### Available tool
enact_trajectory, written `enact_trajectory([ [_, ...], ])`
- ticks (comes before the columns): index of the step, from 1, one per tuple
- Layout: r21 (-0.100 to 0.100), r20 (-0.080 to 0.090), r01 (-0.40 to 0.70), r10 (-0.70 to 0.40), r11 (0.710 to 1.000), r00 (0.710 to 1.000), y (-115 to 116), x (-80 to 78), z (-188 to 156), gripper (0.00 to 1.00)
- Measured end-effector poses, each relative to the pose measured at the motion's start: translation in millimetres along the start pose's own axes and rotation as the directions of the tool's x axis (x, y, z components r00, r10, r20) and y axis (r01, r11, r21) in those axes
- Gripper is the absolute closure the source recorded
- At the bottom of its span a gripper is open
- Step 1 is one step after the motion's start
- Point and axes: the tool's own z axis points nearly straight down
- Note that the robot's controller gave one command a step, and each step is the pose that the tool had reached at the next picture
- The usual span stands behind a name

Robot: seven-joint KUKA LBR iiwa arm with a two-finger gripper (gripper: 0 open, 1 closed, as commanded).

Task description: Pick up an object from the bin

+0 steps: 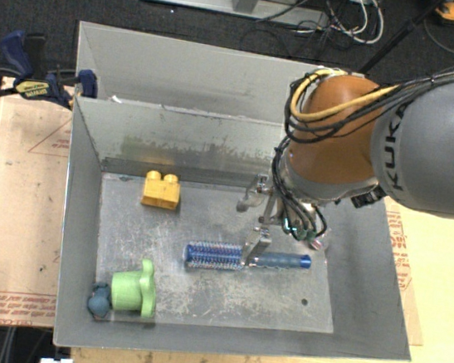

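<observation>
**Camera view.** The gripper (254, 252) hangs low at the neck of a blue hairbrush (215, 256). The brush lies flat at the centre of the grey bin (82, 198), its handle towards the right of the frame. Whether the gripper is spread or closed on it cannot be told. Step in hand, as judged: the grasp. The next move calls for a firm hold at the neck, then a straight lift.
</observation>
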Motion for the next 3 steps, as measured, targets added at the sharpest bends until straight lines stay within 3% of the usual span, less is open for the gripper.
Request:
enact_trajectory([
  [1,-0.002,0.015,0.02,-0.02,1.0,1.0,-4,-3.6,96,0.0],
  [2,-0.003,0.025,0.019,-0.019,1.0,0.999,-4,-6.2,92,1.0],
  [3,-0.001,0.018,0.018,-0.018,1.0,1.0,23,-20.0,-53,1.0],
])
